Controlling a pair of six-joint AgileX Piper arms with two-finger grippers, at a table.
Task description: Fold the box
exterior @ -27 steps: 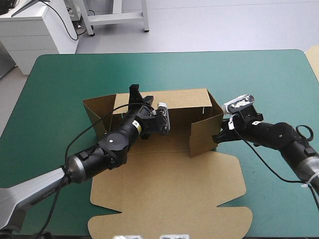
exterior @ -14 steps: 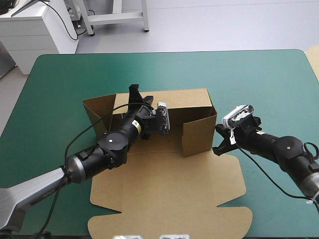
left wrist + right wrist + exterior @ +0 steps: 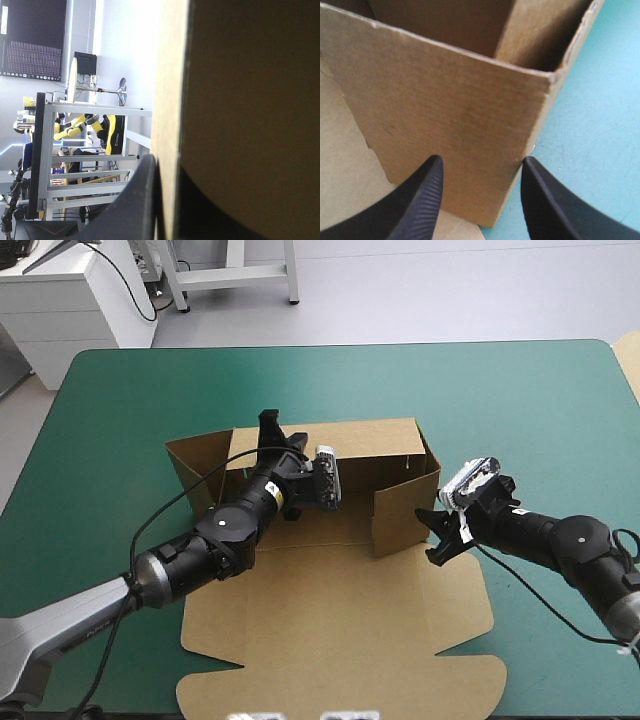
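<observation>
Counter [image 3: 520, 400], teal-green cover: brown box [image 3: 330, 580] is sited at mid-counter, and its flat sheet runs out to the near edge.

Box state: partly erected.
- The flat panel [image 3: 350, 660] is laid toward the near edge, tabs outward.
- The back wall [image 3: 370, 445] is raised upright.
- The left flap [image 3: 195, 465] is raised and splayed outward.
- The right wall [image 3: 430, 455] is raised, with its front flap [image 3: 397, 520] turned in across the box's floor and a vertical crease at the corner.

Left end effector [image 3: 268, 425]: reached in from the left over the box floor and clenched on the top edge of the back wall. In the left wrist view the board edge is seen sandwiched between the black fingers [image 3: 137, 200], one on each face.

Right end effector [image 3: 428, 537]: released, with its fingers spread. It is positioned just outside the box's right front corner, low over the flat panel, and pointed at the turned-in flap. In the right wrist view the flap's outer face [image 3: 450, 110] is seen directly ahead, with the corner crease lined up near one of the black fingers [image 3: 420, 200]. The teal-green cover is seen beside that corner. Whether the flap is touched cannot be told.
</observation>
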